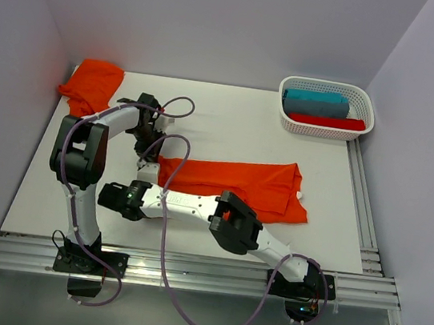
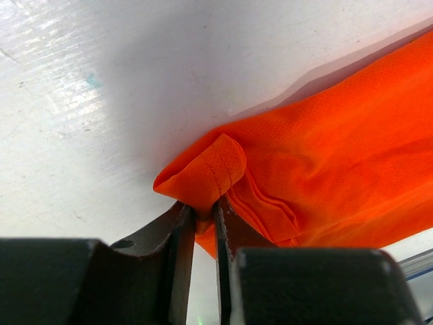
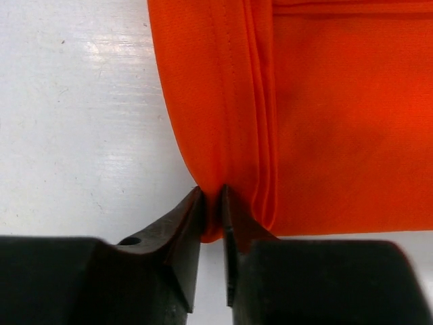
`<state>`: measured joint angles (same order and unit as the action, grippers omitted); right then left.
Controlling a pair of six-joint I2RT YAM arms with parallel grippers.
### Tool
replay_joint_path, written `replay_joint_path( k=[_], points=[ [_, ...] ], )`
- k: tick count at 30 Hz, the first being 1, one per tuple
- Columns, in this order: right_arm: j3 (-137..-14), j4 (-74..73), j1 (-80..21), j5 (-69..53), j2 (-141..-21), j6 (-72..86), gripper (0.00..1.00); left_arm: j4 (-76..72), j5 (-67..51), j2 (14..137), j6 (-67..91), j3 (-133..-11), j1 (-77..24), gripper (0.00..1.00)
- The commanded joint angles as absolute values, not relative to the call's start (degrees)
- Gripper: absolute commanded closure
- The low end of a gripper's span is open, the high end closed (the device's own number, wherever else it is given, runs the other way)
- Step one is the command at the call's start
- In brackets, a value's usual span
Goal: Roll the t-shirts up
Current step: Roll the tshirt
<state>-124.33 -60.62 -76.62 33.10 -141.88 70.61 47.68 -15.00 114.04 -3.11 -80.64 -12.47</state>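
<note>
The left hand [image 2: 205,213] has its fingers almost together, clamped on a small turned-over corner of the orange t-shirt [image 2: 325,149], which is lifted a little there. The right hand [image 3: 212,198] is closed in the same narrow way, pinching the hemmed edge of that same t-shirt. The garment lies folded as a long band across the middle of the white surface [image 1: 230,124]. A second t-shirt [image 1: 92,84] sits crumpled at the far left corner, and a white basket [image 1: 319,129] stands at the far right
</note>
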Motion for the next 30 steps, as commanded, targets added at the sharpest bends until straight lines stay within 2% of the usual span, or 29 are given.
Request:
replay_joint_path(
  k=[1, 4, 8, 12, 16, 19, 30],
  points=[
    [-120.3, -57.2, -76.6, 29.8, -140.0, 70.9, 0.78, 48.5, -12.9, 112.7, -2.5, -82.4, -12.7, 0.78],
    [-111.7, -46.9, -75.9, 27.0, -134.2, 71.0, 0.88, 48.8, -12.4, 112.8, -2.5, -83.0, -12.8, 0.78],
    [-95.0, -28.6, -74.3, 21.0, -125.3, 72.9, 0.92, 49.1, -12.0, 112.8, -2.6, -83.8, -12.8, 0.76],
    [-81.7, -15.2, -72.9, 18.1, -119.6, 75.2, 0.93, 49.7, -13.0, 112.4, -2.8, -85.3, -12.8, 0.65],
    [-75.7, -4.8, -72.0, 16.1, -117.1, 77.3, 0.94, 50.5, -14.6, 112.2, -3.0, -87.4, -12.8, 0.51],
    [-71.8, 1.5, -71.5, 14.7, -116.1, 79.3, 0.95, 51.8, -16.1, 112.2, -3.2, -89.3, -12.7, 0.47],
    [-65.5, 9.8, -70.2, 14.0, -115.0, 83.2, 0.96, 54.1, -20.7, 109.3, -6.1, -88.1, -8.3, 0.42]
  ],
)
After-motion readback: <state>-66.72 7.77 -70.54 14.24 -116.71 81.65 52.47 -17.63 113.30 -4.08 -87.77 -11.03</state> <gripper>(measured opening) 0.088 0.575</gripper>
